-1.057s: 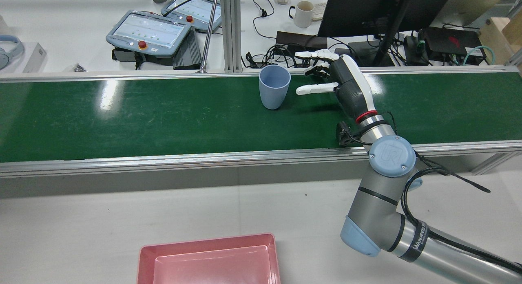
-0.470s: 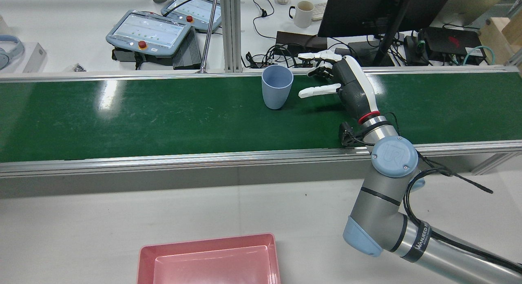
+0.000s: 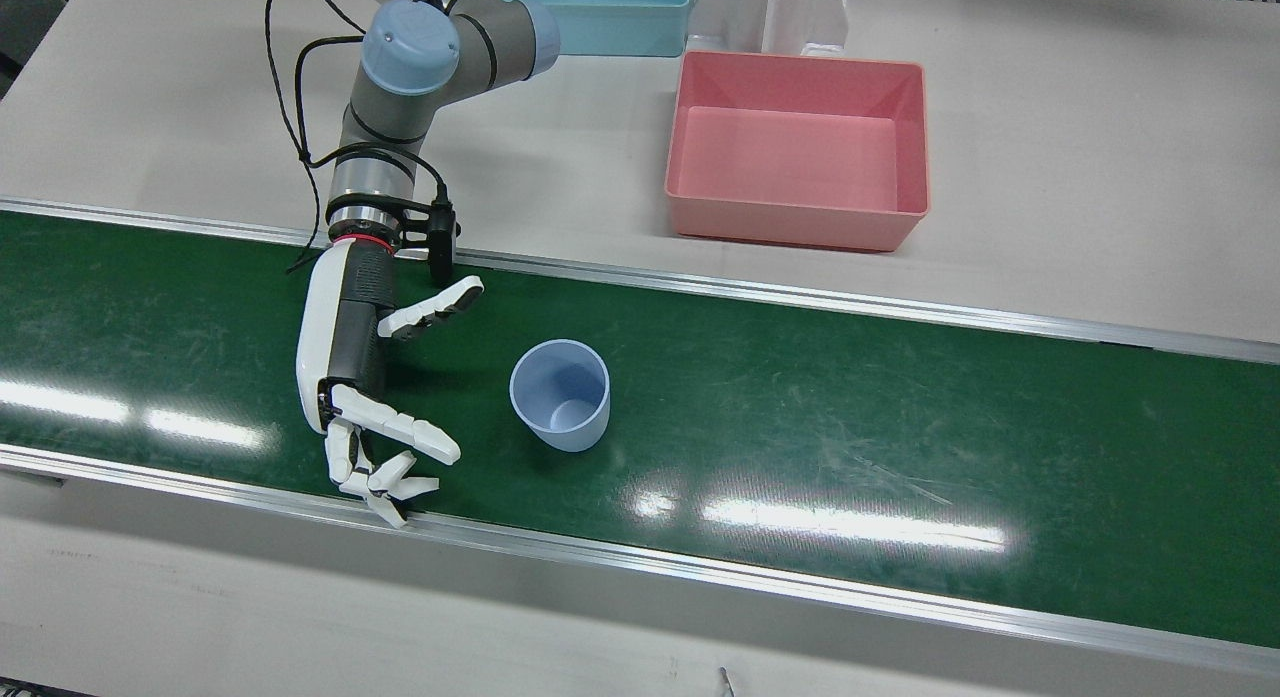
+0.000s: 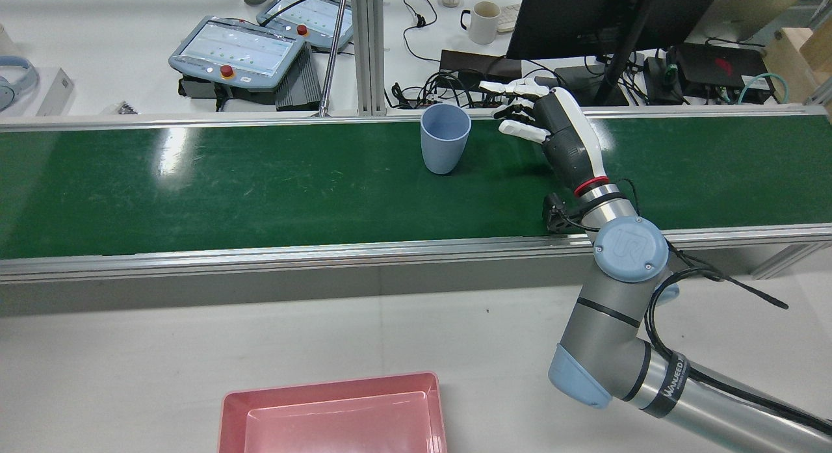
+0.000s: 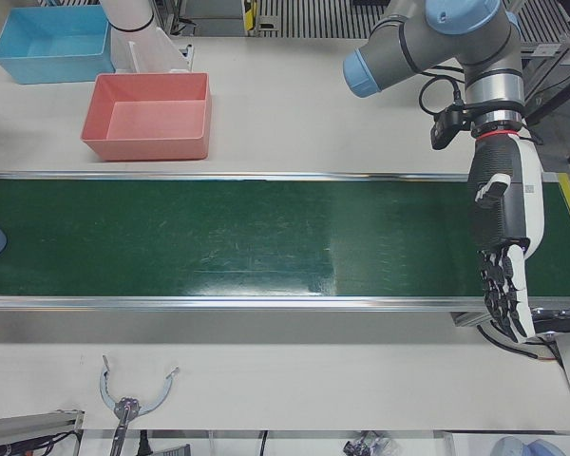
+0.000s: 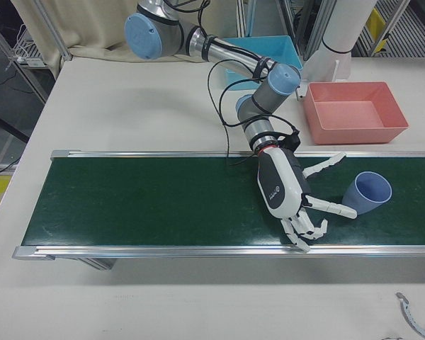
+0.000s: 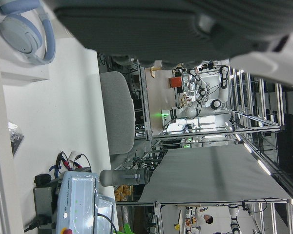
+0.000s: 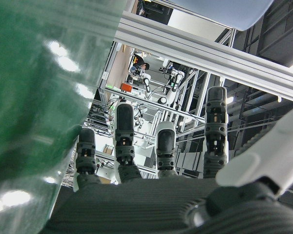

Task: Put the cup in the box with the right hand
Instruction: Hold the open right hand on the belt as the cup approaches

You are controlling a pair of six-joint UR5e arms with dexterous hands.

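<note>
The pale blue plastic cup stands upright and open-mouthed on the green conveyor belt surface, about midway along its length and nearer the edge far from the robot; in the rear view the cup sits close to that far aluminium rail; the right hand, white-shelled with dark palm and white fingers, lies over the belt just beside the cup and apart from it, palm turned toward the cup; its fingers are spread and slightly curled, its thumb stretched out separately, and it has hold of nothing; in the right-front view the right hand shows the same wide spread with the cup beside the fingertips, not touching; the shallow pink rectangular plastic box rests on the pale surface beyond the belt's near rail on the robot's side, well apart from the cup; the left hand hangs over the belt's end in the left-front view, fingers pointing down and loosely parted, holding nothing.
</note>
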